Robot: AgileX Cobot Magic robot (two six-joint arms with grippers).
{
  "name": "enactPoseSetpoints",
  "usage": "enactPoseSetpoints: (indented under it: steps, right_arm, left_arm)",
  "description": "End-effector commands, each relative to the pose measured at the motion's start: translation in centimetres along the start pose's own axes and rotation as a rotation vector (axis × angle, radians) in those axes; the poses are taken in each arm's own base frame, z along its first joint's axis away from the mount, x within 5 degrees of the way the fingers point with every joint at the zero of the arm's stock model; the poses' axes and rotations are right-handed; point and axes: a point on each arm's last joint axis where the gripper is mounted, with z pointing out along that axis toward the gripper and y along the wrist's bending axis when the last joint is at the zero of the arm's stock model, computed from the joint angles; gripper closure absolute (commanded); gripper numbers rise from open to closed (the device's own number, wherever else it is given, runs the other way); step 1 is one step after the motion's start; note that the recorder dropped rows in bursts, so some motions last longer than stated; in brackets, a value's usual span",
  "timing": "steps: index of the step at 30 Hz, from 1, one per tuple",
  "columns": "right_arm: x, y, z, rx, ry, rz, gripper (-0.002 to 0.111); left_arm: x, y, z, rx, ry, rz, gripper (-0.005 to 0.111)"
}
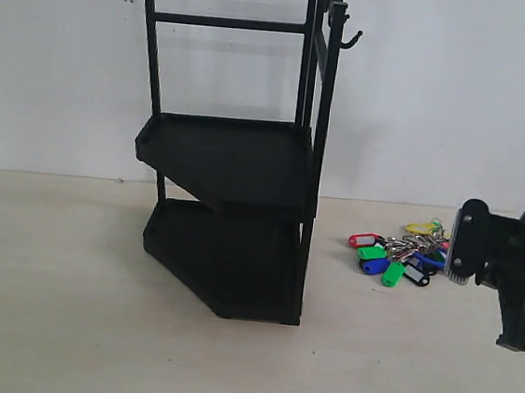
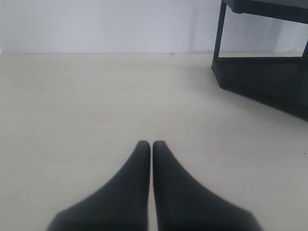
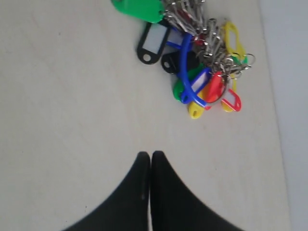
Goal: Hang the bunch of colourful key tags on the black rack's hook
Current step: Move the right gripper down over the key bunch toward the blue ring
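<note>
The colourful key tag bunch [image 1: 397, 254] lies on the pale table to the right of the black rack [image 1: 229, 160]. In the right wrist view the bunch [image 3: 202, 72] spreads flat, with its blue loop [image 3: 185, 60] lying across the tags. My right gripper [image 3: 150, 154] is shut and empty, a short way from the bunch and not touching it; in the exterior view it [image 1: 513, 340] hangs at the far right. The hook [image 1: 352, 40] sticks out bare from the top of the rack's right post. My left gripper [image 2: 151, 143] is shut and empty above bare table.
The rack's lower tray [image 2: 269, 86] shows in the left wrist view, off to one side of the left gripper. A white wall [image 1: 441, 103] runs behind the table. The left arm does not show in the exterior view.
</note>
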Motion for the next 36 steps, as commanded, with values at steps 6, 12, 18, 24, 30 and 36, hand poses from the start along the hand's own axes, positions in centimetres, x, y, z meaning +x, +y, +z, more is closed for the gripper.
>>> enactPoseSetpoints:
  steps: [6, 12, 18, 24, 30, 36]
  right_arm:
    - [-1.1, -2.2, 4.5, 0.011, -0.008, -0.062, 0.108]
    - [-1.4, -3.0, 5.8, 0.028, -0.013, -0.095, 0.108]
    - [-1.3, -2.8, 7.1, 0.038, -0.011, -0.175, 0.092]
    - [-1.3, -2.9, 8.0, 0.093, -0.026, -0.156, 0.052]
    - [-1.4, -3.1, 8.5, 0.143, -0.04, -0.16, 0.056]
    - [-1.2, -2.7, 9.2, 0.147, -0.039, -0.161, 0.057]
  left_arm:
    - [-0.2, 0.0, 0.0, -0.001, -0.016, -0.022, 0.102]
    - [-0.2, 0.0, 0.0, -0.001, -0.016, -0.022, 0.102]
    - [-0.2, 0.0, 0.0, -0.001, -0.016, -0.022, 0.102]
    - [-0.2, 0.0, 0.0, -0.001, -0.016, -0.022, 0.102]
    - [-0.1, 0.0, 0.0, -0.001, -0.013, -0.022, 0.102]
    - [-0.1, 0.0, 0.0, -0.001, -0.013, -0.022, 0.102]
